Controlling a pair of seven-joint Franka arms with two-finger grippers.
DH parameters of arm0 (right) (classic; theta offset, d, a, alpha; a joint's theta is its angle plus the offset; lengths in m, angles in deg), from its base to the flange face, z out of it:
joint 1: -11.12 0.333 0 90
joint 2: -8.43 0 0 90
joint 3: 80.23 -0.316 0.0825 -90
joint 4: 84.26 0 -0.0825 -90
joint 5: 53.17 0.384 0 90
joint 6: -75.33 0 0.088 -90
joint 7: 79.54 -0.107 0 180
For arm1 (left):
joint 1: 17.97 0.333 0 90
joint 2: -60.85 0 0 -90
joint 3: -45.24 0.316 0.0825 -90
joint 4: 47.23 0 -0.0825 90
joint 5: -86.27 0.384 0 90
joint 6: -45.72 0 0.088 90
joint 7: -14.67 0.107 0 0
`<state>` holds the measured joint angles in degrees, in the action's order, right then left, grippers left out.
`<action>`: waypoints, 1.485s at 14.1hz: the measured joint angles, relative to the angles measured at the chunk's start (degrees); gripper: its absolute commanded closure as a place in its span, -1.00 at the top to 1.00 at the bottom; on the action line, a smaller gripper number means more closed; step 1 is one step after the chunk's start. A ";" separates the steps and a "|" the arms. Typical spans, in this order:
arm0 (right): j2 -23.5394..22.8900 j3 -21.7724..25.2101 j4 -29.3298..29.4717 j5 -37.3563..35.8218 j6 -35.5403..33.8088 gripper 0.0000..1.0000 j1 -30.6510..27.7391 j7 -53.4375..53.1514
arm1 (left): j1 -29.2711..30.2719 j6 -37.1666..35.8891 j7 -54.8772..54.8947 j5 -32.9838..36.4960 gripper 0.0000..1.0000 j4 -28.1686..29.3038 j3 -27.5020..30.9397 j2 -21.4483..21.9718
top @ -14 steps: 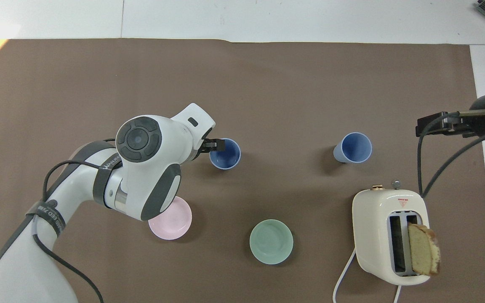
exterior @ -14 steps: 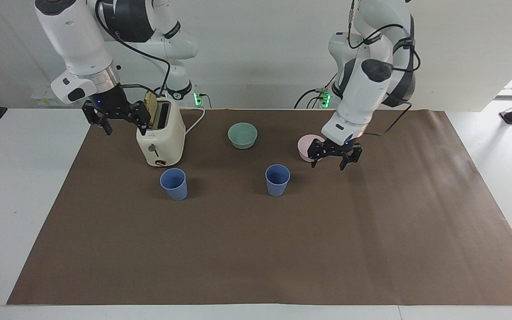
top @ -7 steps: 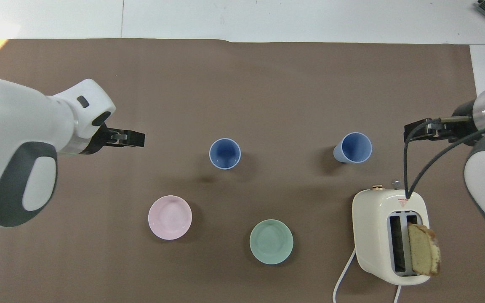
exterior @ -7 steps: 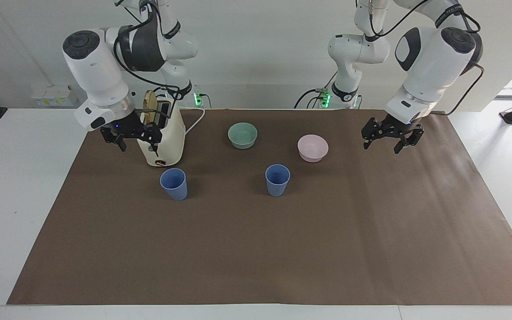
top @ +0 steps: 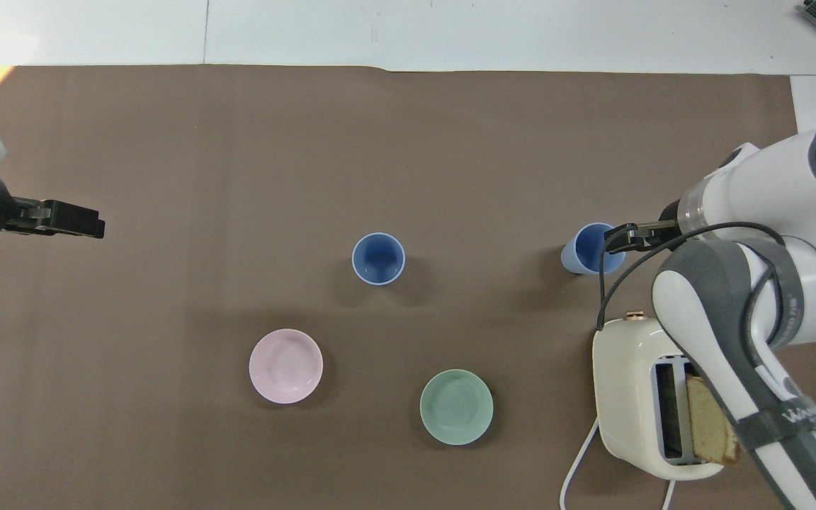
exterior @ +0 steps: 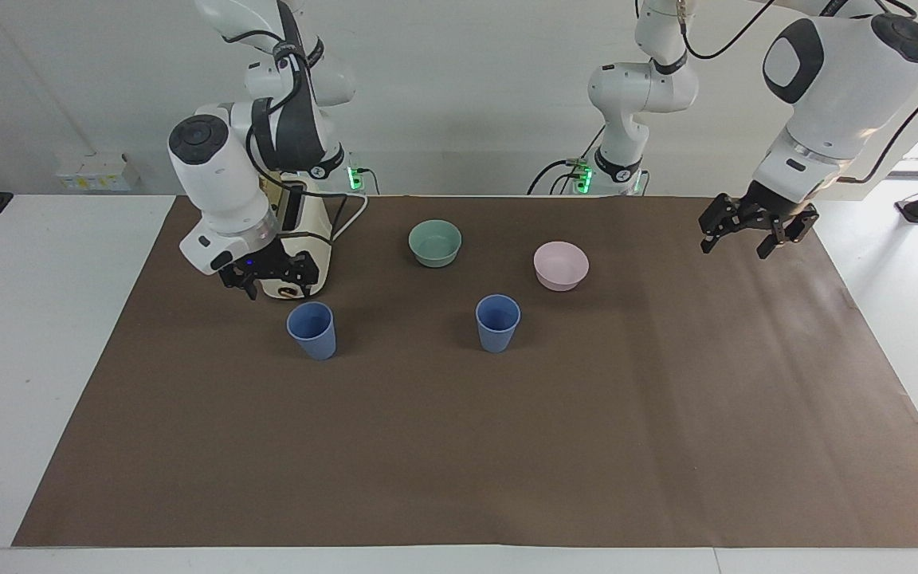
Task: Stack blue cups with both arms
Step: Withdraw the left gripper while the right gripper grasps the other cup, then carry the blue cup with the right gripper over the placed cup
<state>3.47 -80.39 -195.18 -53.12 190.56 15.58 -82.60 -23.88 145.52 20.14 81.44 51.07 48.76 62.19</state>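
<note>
Brown mat (exterior: 459, 446) is covering the table. Cream toaster (exterior: 311, 239) is sitting just under and beside the right gripper (exterior: 272, 281), bread slice (top: 711, 425) sticking out of a slot. Right gripper jaws are standing released, empty, hovering close above one blue cup (exterior: 312, 329). Left gripper (exterior: 750, 235) is hanging over the mat's left-arm end, jaws released, empty, well apart from the other blue cup (exterior: 498, 322). Teal bowl (exterior: 435, 242) and pink bowl (exterior: 561, 265) are lying between the grippers.
</note>
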 measured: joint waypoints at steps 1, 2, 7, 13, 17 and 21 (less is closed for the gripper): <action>-0.44 0.03 -0.58 0.00 0.48 1.00 -0.20 0.00 | 0.34 -0.33 0.18 0.17 1.00 -0.35 -0.02 -0.01; -1.10 0.11 -1.11 0.00 1.50 1.00 -0.34 0.00 | 0.62 -0.66 0.23 0.41 1.00 -0.67 -0.01 -0.01; -7.03 0.42 -3.32 0.00 10.75 0.28 -0.71 0.00 | 1.03 -5.58 0.37 1.30 1.00 -4.14 -0.14 -0.01; -8.76 0.25 -3.06 0.00 12.22 -1.00 -0.88 0.00 | 1.03 -5.64 0.37 1.41 1.00 -4.51 -0.44 -0.14; -8.60 -0.04 -2.57 0.31 12.16 -1.00 -0.72 0.00 | 1.04 -5.65 0.37 1.48 1.00 -4.56 -0.36 -0.14; -8.46 -0.03 -1.81 0.32 12.11 -1.00 -0.61 0.00 | 1.06 -6.20 0.37 1.53 1.00 -5.27 -0.31 -0.13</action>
<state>-5.00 -80.43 -196.99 -52.80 202.67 14.97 -82.60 -22.81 139.32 20.52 82.97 45.80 48.45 62.06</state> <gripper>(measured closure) 0.956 0.000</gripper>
